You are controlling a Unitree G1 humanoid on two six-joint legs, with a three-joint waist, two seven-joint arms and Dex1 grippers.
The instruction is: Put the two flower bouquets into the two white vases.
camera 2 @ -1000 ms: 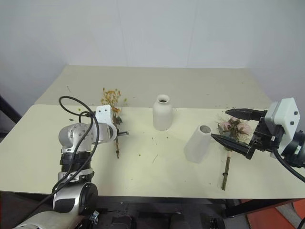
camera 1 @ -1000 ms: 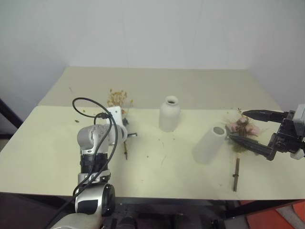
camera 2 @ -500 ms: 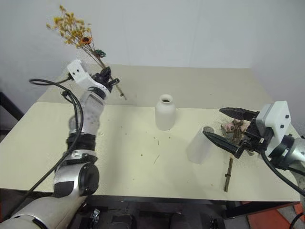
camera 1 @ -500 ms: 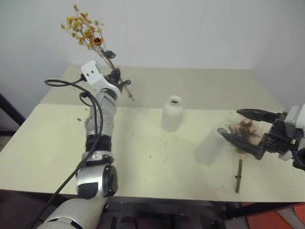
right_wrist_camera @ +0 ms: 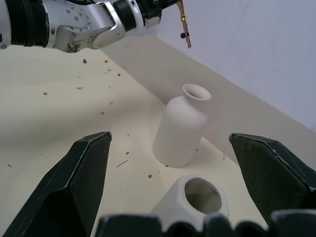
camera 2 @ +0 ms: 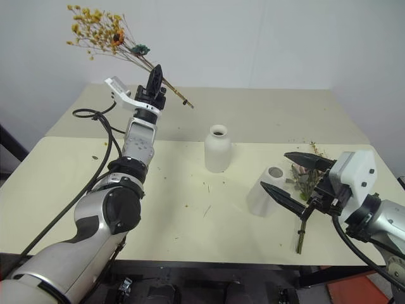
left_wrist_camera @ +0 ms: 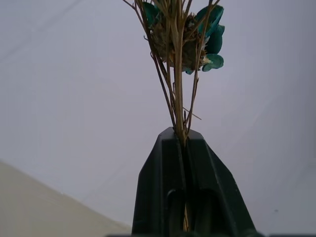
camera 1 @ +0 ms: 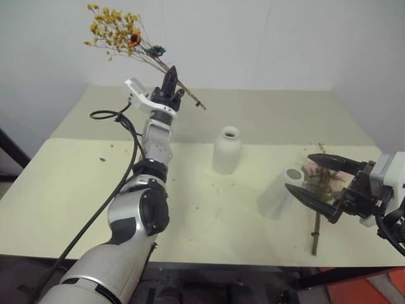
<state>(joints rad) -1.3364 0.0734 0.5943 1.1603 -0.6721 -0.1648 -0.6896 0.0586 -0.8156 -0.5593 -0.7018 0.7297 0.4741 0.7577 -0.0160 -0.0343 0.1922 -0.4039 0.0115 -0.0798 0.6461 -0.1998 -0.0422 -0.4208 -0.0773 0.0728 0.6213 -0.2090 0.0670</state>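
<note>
Plain white wall behind, and a pale yellow counter (camera 1: 190, 209) dotted with dried bits. The left tool (camera 1: 169, 83) is pressed together on the stems of the yellow sprig (camera 1: 117, 31), holding it high over the counter's far left; the blooms lean up and out to the left while the stem ends poke out right, toward the bottle vase (camera 1: 226, 151) but well above and left of it. Biggest worry, I'd guess: those stems are thin and splayed, and the bottle's neck is narrow, so if the sprig comes down at this slant the ends could catch the lip and tip the vase or snap. It needs turning upright first. Dried heads could shed more crumbs too. The left arm is stretched up and forward, tool angled upward. On the right, the tall vase (camera 1: 277, 191) stands a bit tilted-looking just beside the rose bunch (camera 1: 323, 174), which lies on the counter with its thick stem (camera 1: 314, 231) pointing toward the near edge. The right tool (camera 1: 316, 180) hovers with its fingers spread wide well above the counter, empty, roughly level and pointing left. If it closes carelessly it might nudge the tall vase over, since they're so near.
</note>
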